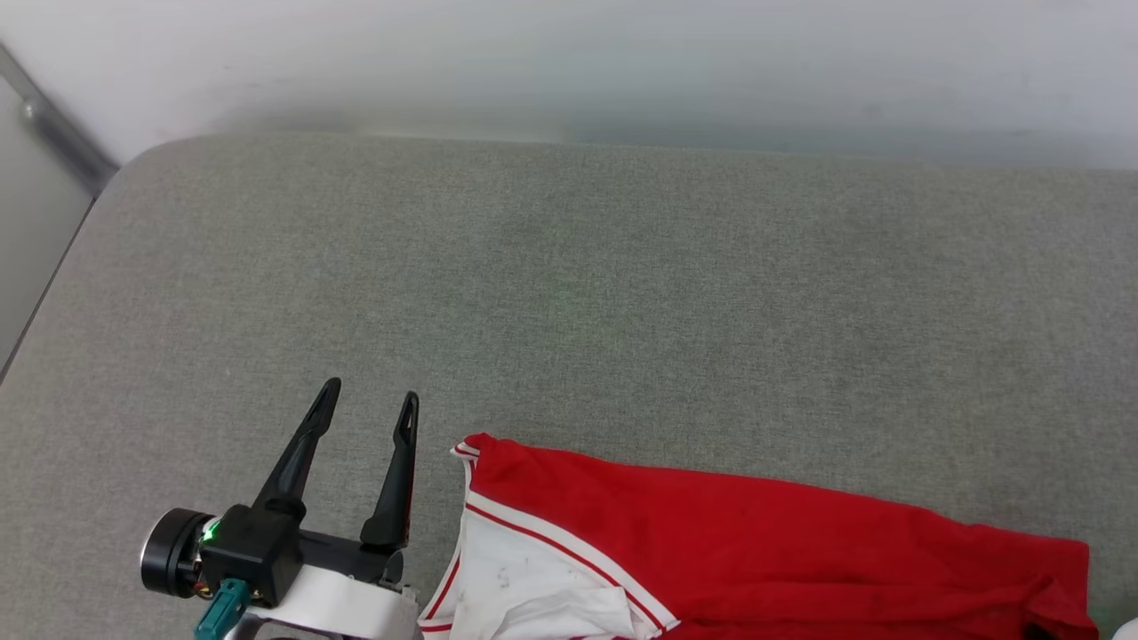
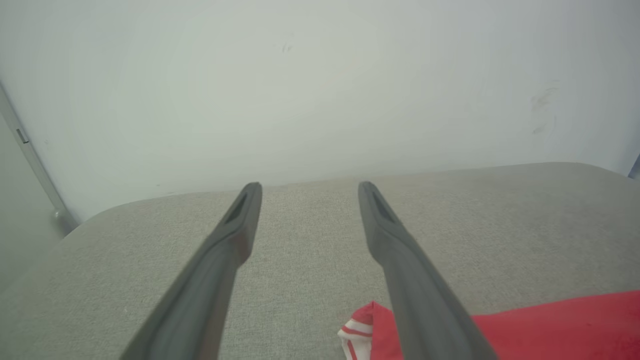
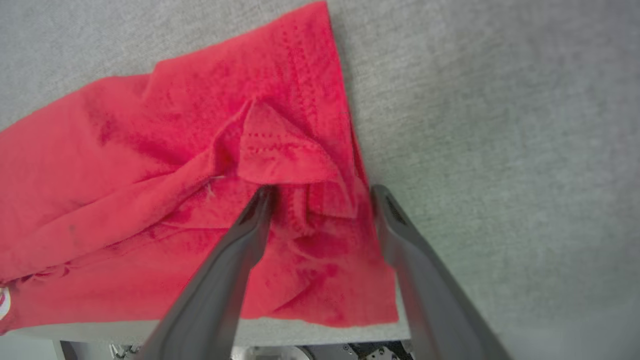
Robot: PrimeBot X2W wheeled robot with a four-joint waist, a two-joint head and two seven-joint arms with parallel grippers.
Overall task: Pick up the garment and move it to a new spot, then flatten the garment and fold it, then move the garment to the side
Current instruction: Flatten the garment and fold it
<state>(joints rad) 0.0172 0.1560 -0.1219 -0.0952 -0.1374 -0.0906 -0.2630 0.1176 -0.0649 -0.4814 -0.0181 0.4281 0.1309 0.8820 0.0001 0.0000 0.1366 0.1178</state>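
The garment [image 1: 756,542], red with a white striped sleeve, lies rumpled along the near edge of the grey cushion, running from centre to the right. My left gripper [image 1: 369,400] stands open just left of the sleeve corner, clear of the cloth; the left wrist view shows that corner [image 2: 362,325] beside its right finger. In the right wrist view my right gripper [image 3: 322,192] is open over the garment's creased hem corner [image 3: 280,155], its fingertips straddling a raised fold, with the red fabric spreading away to the left.
The grey cushioned surface [image 1: 569,293] stretches wide beyond the garment, ending at a pale wall [image 1: 569,62]. Its rounded far-left corner meets a metal rail [image 1: 53,124]. The near edge of the cushion [image 3: 325,332] lies just below the hem.
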